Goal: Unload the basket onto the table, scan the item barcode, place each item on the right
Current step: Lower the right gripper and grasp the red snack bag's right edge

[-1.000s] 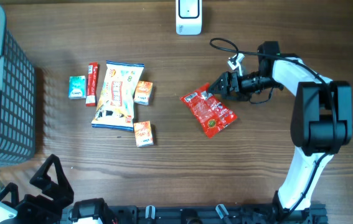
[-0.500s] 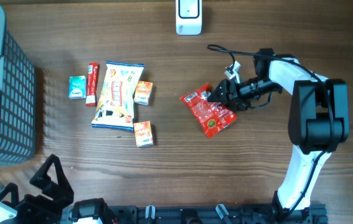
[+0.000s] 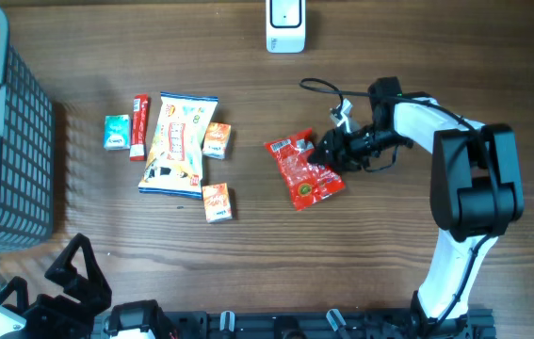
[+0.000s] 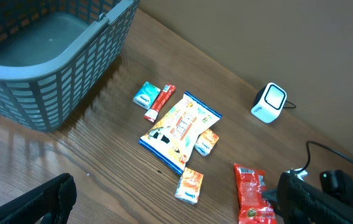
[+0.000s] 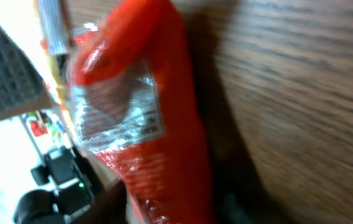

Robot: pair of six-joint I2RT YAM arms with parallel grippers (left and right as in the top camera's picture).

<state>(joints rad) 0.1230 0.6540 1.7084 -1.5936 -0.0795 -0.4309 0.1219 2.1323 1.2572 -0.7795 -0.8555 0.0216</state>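
Red crinkly packet (image 3: 304, 174), silvery label patch, mid-table — right gripper (image 3: 327, 151) at its edge, grip unclear; left gripper (image 4: 176, 204) gaping, empty.

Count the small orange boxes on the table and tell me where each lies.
2. In the overhead view, one orange box lies beside the snack bag's right edge; the other near its lower right corner. The bag could hide more.
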